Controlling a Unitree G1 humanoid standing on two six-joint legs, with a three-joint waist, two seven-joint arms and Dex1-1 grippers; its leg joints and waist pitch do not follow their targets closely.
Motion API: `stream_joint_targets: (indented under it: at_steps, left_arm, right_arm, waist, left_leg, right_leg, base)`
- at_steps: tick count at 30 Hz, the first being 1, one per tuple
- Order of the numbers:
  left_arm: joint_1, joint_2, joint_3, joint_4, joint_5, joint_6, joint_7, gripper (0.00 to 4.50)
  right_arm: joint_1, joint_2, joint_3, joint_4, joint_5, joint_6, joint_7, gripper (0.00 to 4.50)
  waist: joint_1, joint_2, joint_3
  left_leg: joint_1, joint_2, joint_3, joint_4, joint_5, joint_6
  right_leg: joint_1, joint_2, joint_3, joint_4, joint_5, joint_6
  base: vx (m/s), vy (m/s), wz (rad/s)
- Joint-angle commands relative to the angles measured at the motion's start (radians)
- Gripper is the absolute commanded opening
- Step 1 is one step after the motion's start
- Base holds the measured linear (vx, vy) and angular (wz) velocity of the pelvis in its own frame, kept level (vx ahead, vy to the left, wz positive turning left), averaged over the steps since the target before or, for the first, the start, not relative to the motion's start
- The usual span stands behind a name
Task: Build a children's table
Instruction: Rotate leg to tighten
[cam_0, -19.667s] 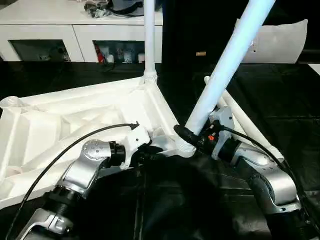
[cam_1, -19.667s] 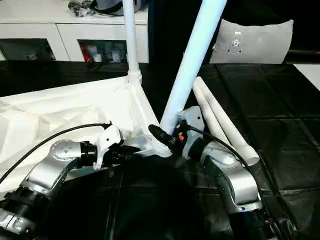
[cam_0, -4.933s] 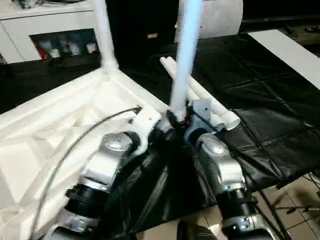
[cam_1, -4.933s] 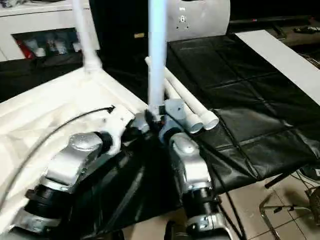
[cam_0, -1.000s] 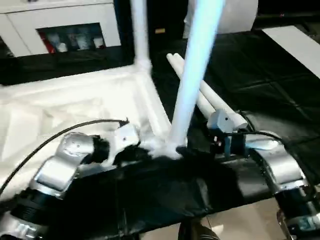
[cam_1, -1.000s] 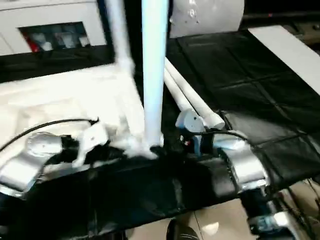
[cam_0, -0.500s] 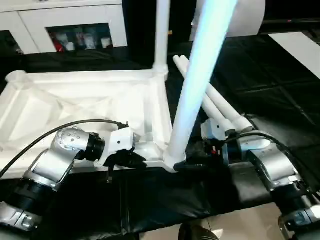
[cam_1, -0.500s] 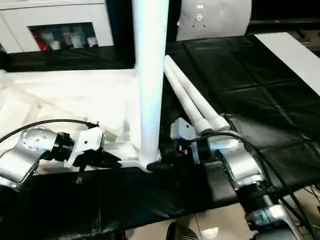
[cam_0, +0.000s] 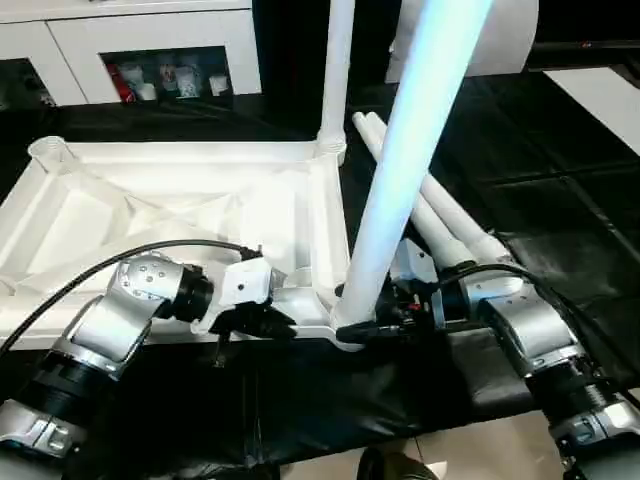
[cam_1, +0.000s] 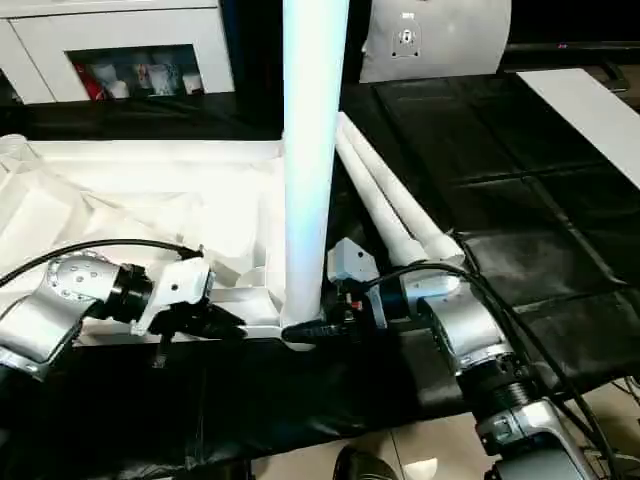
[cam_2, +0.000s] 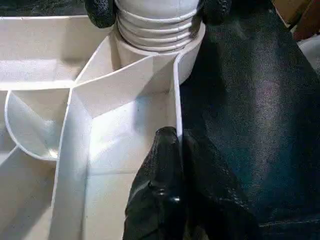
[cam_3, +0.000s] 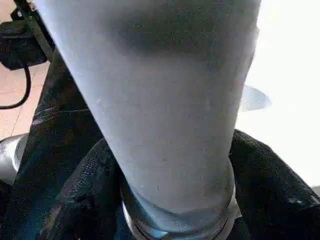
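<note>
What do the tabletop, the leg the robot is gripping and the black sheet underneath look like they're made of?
Tabletop: apparently moulded white plastic, judging by its thin ribs and smooth satin sheen. Gripped leg: likely the same plastic, smooth, with moulded ridges at its base. Black sheet: seemingly glossy film or vinyl; it creases and reflects light.

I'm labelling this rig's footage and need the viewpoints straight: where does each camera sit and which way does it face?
Left eye view: on the head, looking forward and down over both silver forearms at the upturned table top and near leg.
Right eye view: same head, slightly to the side; the same scene, with the right gripper at that leg's base.
Left wrist view: along the left gripper, pinching the top's edge wall.
Right wrist view: along the right gripper's fingers around the leg.
Both wrist views share the leg's threaded base.
</note>
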Motion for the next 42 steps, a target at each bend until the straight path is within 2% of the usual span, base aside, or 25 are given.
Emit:
stream_joint_targets:
  at_steps: [1,7,11,12,13,15,16,19,20,22,24,26,27,28,30,31,32,33,34,37,38,39,40,42]
  left_arm:
    - [0.004,0.001,-0.058,0.012,0.019,-0.008,-0.052,0.0]
    - [0.016,-0.017,-0.034,0.002,0.001,0.024,-0.013,0.0]
    - [0.029,-0.069,0.01,-0.04,-0.006,0.142,0.12,0.0]
    - [0.038,-0.104,0.033,-0.072,-0.018,0.203,0.184,0.0]
    - [0.043,-0.125,0.047,-0.092,-0.027,0.24,0.221,0.0]
    - [0.052,-0.161,0.063,-0.129,-0.027,0.298,0.286,0.0]
    - [0.056,-0.186,0.072,-0.145,-0.025,0.328,0.326,0.0]
    - [0.062,-0.306,0.114,-0.194,0.01,0.45,0.507,0.0]
    - [0.062,-0.31,0.116,-0.195,0.011,0.455,0.513,0.0]
    - [0.05,-0.396,0.143,-0.203,0.043,0.52,0.641,0.0]
    - [0.038,-0.457,0.158,-0.199,0.073,0.536,0.743,0.0]
    - [0.028,-0.5,0.167,-0.194,0.097,0.537,0.823,0.0]
    - [0.023,-0.523,0.17,-0.194,0.11,0.541,0.866,0.0]
    - [0.018,-0.544,0.169,-0.202,0.125,0.559,0.896,0.0]
    - [0.019,-0.541,0.152,-0.215,0.136,0.565,0.891,0.0]
    - [0.022,-0.53,0.138,-0.22,0.143,0.564,0.878,0.0]
    - [0.022,-0.527,0.134,-0.222,0.145,0.563,0.874,0.0]
    - [0.025,-0.508,0.116,-0.225,0.152,0.553,0.853,0.0]
    - [0.028,-0.492,0.102,-0.227,0.156,0.543,0.834,0.0]
    - [0.042,-0.438,0.072,-0.241,0.159,0.52,0.775,0.0]
    - [0.046,-0.43,0.071,-0.246,0.153,0.518,0.762,0.0]
    - [0.055,-0.416,0.071,-0.255,0.142,0.515,0.738,0.0]
    - [0.058,-0.411,0.071,-0.258,0.138,0.514,0.73,0.0]
    - [0.074,-0.382,0.067,-0.269,0.123,0.5,0.685,0.0]
  right_arm:
    - [-0.004,0.007,0.015,-0.006,0.008,-0.007,0.021,2.72]
    - [0.039,0.026,0.004,-0.049,0.032,0.018,-0.007,2.69]
    - [0.096,0.093,-0.031,-0.073,0.016,0.035,-0.176,2.68]
    - [0.117,0.133,-0.044,-0.077,-0.003,0.045,-0.272,2.68]
    - [0.129,0.157,-0.051,-0.08,-0.015,0.052,-0.327,2.68]
    - [0.145,0.201,-0.066,-0.084,-0.023,0.066,-0.406,2.67]
    - [0.148,0.232,-0.078,-0.086,-0.016,0.092,-0.448,2.67]
    - [0.136,0.349,-0.109,-0.062,-0.029,0.144,-0.63,2.67]
    - [0.136,0.353,-0.109,-0.061,-0.031,0.145,-0.636,2.67]
    - [0.118,0.418,-0.11,-0.023,-0.074,0.137,-0.756,2.67]
    - [0.1,0.47,-0.113,0.009,-0.099,0.131,-0.847,2.67]
    - [0.081,0.511,-0.119,0.034,-0.118,0.135,-0.922,2.67]
    - [0.069,0.534,-0.124,0.049,-0.127,0.143,-0.965,2.67]
    - [0.055,0.561,-0.137,0.066,-0.143,0.145,-1.017,2.67]
    - [0.047,0.575,-0.149,0.075,-0.144,0.139,-1.037,2.67]
    - [0.042,0.581,-0.157,0.081,-0.144,0.134,-1.042,2.67]
    - [0.041,0.582,-0.159,0.083,-0.144,0.133,-1.043,3.02]
    - [0.035,0.586,-0.165,0.092,-0.146,0.128,-1.05,3.02]
    - [0.031,0.587,-0.169,0.097,-0.149,0.123,-1.056,3.23]
    - [0.028,0.574,-0.172,0.099,-0.154,0.097,-1.052,3.48]
    - [0.03,0.566,-0.17,0.094,-0.159,0.09,-1.047,3.48]
    - [0.035,0.549,-0.171,0.079,-0.162,0.075,-1.036,3.54]
    - [0.038,0.542,-0.172,0.073,-0.162,0.069,-1.031,3.63]
    - [0.05,0.511,-0.189,0.043,-0.148,0.055,-1.004,3.89]
  waist:
    - [-0.006,0.004,-0.086]
    - [-0.005,0.005,-0.087]
    - [-0.006,0.006,-0.082]
    - [-0.012,0.005,-0.074]
    - [-0.013,0.004,-0.071]
    - [-0.023,0.003,-0.063]
    - [-0.027,0.002,-0.061]
    - [-0.054,0.001,-0.059]
    - [-0.058,0.003,-0.056]
    - [-0.071,0.003,-0.056]
    - [-0.077,0.003,-0.055]
    - [-0.086,0.006,-0.054]
    - [-0.095,0.006,-0.053]
    - [-0.097,0.002,-0.053]
    - [-0.098,0.005,-0.055]
    - [-0.099,0.005,-0.06]
    - [-0.098,0.006,-0.063]
    - [-0.098,0.007,-0.065]
    - [-0.097,0.009,-0.066]
    - [-0.097,0.008,-0.068]
    - [-0.096,0.008,-0.068]
    - [-0.094,0.008,-0.068]
    - [-0.092,0.006,-0.068]
    - [-0.089,0.005,-0.068]
  left_leg:
    - [0.012,0.081,-0.03,-0.074,-0.164,0.054]
    - [0.013,0.082,-0.031,-0.075,-0.176,0.048]
    - [0.014,0.083,-0.033,-0.079,-0.205,0.032]
    - [0.015,0.083,-0.034,-0.082,-0.252,0.009]
    - [0.017,0.078,-0.037,-0.082,-0.274,0.006]
    - [0.023,0.073,-0.044,-0.084,-0.344,-0.013]
    - [0.024,0.071,-0.046,-0.085,-0.357,-0.015]
    - [0.023,0.072,-0.051,-0.087,-0.39,-0.025]
    - [0.025,0.072,-0.054,-0.087,-0.398,-0.024]
    - [0.019,0.069,-0.058,-0.087,-0.419,-0.022]
    - [0.031,0.064,-0.058,-0.084,-0.441,-0.019]
    - [0.027,0.065,-0.061,-0.087,-0.448,-0.016]
    - [0.028,0.066,-0.063,-0.089,-0.477,-0.018]
    - [0.028,0.065,-0.063,-0.09,-0.483,-0.017]
    - [0.028,0.064,-0.063,-0.09,-0.478,-0.013]
    - [0.022,0.065,-0.062,-0.092,-0.453,-0.005]
    - [0.018,0.067,-0.062,-0.093,-0.434,-0.002]
    - [0.013,0.069,-0.062,-0.095,-0.414,0.001]
    - [0.007,0.072,-0.059,-0.099,-0.385,0.009]
    - [0.004,0.071,-0.054,-0.097,-0.356,0.015]
    - [0.004,0.071,-0.053,-0.097,-0.346,0.016]
    - [0.01,0.07,-0.047,-0.093,-0.339,0.018]
    - [0.005,0.069,-0.047,-0.092,-0.321,0.022]
    - [0.005,0.069,-0.045,-0.09,-0.297,0.029]
  right_leg:
    - [0.054,-0.089,0.078,-0.061,-0.279,-0.23]
    - [0.054,-0.089,0.078,-0.062,-0.281,-0.23]
    - [0.051,-0.091,0.079,-0.068,-0.323,-0.222]
    - [0.049,-0.093,0.079,-0.077,-0.406,-0.201]
    - [0.047,-0.093,0.076,-0.084,-0.453,-0.188]
    - [0.044,-0.096,0.069,-0.102,-0.598,-0.132]
    - [0.043,-0.095,0.066,-0.106,-0.626,-0.117]
    - [0.042,-0.093,0.058,-0.116,-0.652,-0.086]
    - [0.041,-0.093,0.053,-0.122,-0.66,-0.084]
    - [0.045,-0.093,0.043,-0.129,-0.671,-0.053]
    - [0.038,-0.092,0.036,-0.142,-0.691,-0.037]
    - [0.041,-0.09,0.031,-0.141,-0.664,-0.039]
    - [0.038,-0.087,0.029,-0.142,-0.654,-0.033]
    - [0.039,-0.087,0.028,-0.144,-0.657,-0.028]
    - [0.038,-0.091,0.032,-0.142,-0.642,-0.026]
    - [0.041,-0.093,0.039,-0.137,-0.599,-0.034]
    - [0.043,-0.094,0.043,-0.132,-0.568,-0.044]
    - [0.045,-0.094,0.046,-0.127,-0.535,-0.055]
    - [0.044,-0.091,0.053,-0.115,-0.453,-0.089]
    - [0.047,-0.093,0.059,-0.107,-0.4,-0.123]
    - [0.048,-0.094,0.06,-0.105,-0.391,-0.13]
    - [0.042,-0.094,0.063,-0.108,-0.391,-0.137]
    - [0.046,-0.095,0.065,-0.104,-0.387,-0.143]
    - [0.046,-0.095,0.068,-0.101,-0.389,-0.147]
  base:
    - [0.0,0.0,0.0]
    - [0.0,0.0,0.0]
    - [0.0,0.0,0.0]
    - [0.0,0.0,0.0]
    - [0.0,0.0,0.0]
    - [0.0,0.0,0.0]
    - [0.0,0.0,0.0]
    - [0.0,0.0,0.0]
    - [0.0,0.0,0.0]
    - [0.0,0.0,0.0]
    - [0.0,0.0,0.0]
    - [0.0,0.0,0.0]
    - [0.0,0.0,0.0]
    - [0.0,0.0,0.0]
    - [0.0,0.0,0.0]
    - [0.0,0.0,0.0]
    - [0.0,0.0,0.0]
    - [0.0,0.0,0.0]
    - [0.0,0.0,0.0]
    - [0.0,0.0,0.0]
    - [0.0,0.0,0.0]
    - [0.0,0.0,0.0]
    - [0.0,0.0,0.0]
    - [0.0,0.0,0.0]
